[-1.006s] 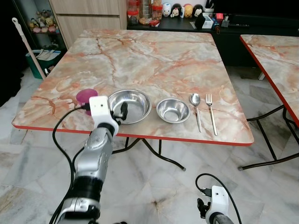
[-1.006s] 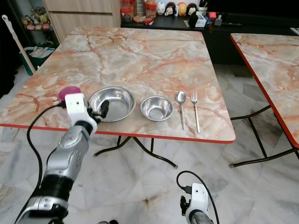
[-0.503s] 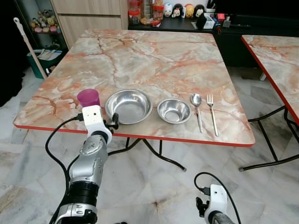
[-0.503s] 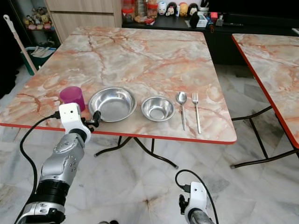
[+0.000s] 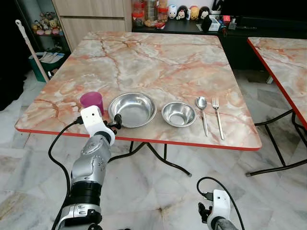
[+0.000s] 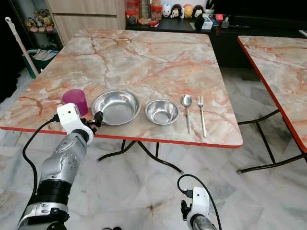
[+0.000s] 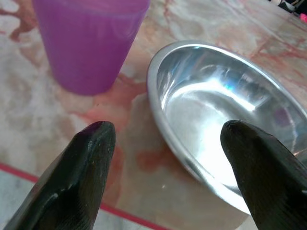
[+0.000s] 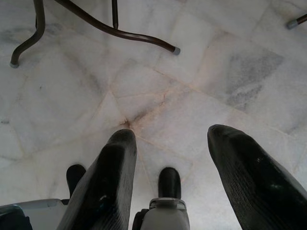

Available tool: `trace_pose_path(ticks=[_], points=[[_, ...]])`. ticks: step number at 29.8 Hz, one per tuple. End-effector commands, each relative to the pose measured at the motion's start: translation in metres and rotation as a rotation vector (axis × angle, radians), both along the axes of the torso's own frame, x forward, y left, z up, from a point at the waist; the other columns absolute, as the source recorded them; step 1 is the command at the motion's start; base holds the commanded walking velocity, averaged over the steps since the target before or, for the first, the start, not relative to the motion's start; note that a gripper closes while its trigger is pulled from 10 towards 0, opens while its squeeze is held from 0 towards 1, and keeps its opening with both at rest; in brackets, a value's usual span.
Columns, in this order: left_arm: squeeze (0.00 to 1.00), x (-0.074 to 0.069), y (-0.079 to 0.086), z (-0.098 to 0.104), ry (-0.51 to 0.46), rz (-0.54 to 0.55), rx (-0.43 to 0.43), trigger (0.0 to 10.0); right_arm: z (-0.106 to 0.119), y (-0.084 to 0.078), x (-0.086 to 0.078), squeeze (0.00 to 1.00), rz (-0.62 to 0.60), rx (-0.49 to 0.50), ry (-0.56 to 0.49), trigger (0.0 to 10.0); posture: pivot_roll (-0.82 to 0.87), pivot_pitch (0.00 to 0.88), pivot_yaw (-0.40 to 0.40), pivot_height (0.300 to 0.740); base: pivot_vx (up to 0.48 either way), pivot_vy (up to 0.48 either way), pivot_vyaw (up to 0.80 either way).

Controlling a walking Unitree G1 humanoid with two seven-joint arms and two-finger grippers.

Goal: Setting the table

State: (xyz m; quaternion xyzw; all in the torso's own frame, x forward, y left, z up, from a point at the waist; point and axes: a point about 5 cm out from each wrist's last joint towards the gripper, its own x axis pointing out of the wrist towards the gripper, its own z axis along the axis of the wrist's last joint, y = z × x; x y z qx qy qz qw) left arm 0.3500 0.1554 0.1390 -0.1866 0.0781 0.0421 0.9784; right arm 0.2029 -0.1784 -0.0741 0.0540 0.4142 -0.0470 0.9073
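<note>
Home dining room: marble-look table, figurine-lined sideboard, tiled floor.

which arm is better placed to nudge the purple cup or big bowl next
Left. The left gripper hovers open at the table's near edge, between the purple cup and the big bowl. The right gripper hangs low, open, over the floor.

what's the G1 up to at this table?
Setting a place on the marble table. A purple cup, large steel bowl, small steel bowl, spoon and fork sit in a row along the near edge. The left gripper is open and empty, near the cup and large bowl. The right gripper hangs open over the floor.
</note>
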Motion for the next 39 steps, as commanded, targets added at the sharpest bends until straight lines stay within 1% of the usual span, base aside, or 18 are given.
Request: trace_pose_path(ticks=[1,4,8,10,14,19,27,28,31,39], points=[[0.00,0.002,-0.001,0.003,0.002,0.002,-0.008,10.0,-0.002,0.000,-0.003,0.00,-0.006,0.004,0.011,10.0,0.08,0.073,0.002,0.740,0.000,0.000,0.00],[0.00,0.004,-0.001,0.002,0.009,0.004,-0.001,10.0,-0.002,-0.001,-0.004,0.00,-0.012,0.004,0.013,10.0,0.07,0.081,-0.001,0.740,0.000,0.000,0.00],[0.00,0.007,-0.004,0.003,0.009,0.004,-0.013,10.0,-0.002,-0.002,-0.004,0.00,-0.017,0.005,0.013,10.0,0.07,0.084,-0.007,0.740,0.000,0.000,0.00],[0.00,0.009,-0.005,0.000,0.037,0.016,0.001,10.0,-0.002,-0.003,-0.004,0.00,-0.017,0.004,0.014,10.0,0.07,0.084,-0.011,0.740,0.000,0.000,0.00],[0.00,0.012,-0.008,0.002,0.029,0.019,-0.019,10.0,-0.001,-0.005,-0.003,0.00,-0.015,-0.001,0.010,10.0,0.07,0.087,-0.015,0.740,0.000,0.000,0.00],[0.00,0.016,-0.010,0.006,0.031,0.016,-0.012,10.0,0.000,-0.007,0.000,0.00,-0.020,-0.003,0.004,10.0,0.06,0.088,-0.020,0.740,0.000,0.000,0.00],[0.00,0.019,-0.011,0.003,0.047,0.021,-0.022,10.0,0.000,-0.007,-0.001,0.00,-0.020,-0.004,0.004,10.0,0.06,0.089,-0.021,0.740,0.000,0.000,0.00],[0.00,0.021,-0.012,0.009,0.035,0.025,-0.029,10.0,0.000,-0.007,-0.002,0.00,-0.023,-0.003,0.006,10.0,0.05,0.089,-0.020,0.740,0.000,0.000,0.00],[0.00,0.023,-0.012,0.012,0.029,0.037,-0.028,10.0,-0.001,-0.008,-0.002,0.00,-0.026,-0.003,0.008,10.0,0.05,0.089,-0.020,0.740,0.000,0.000,0.00],[0.00,0.026,-0.010,0.008,0.057,0.057,-0.023,10.0,0.000,-0.010,-0.002,0.00,-0.033,-0.006,0.008,10.0,0.05,0.088,-0.022,0.740,0.000,0.000,0.00]])
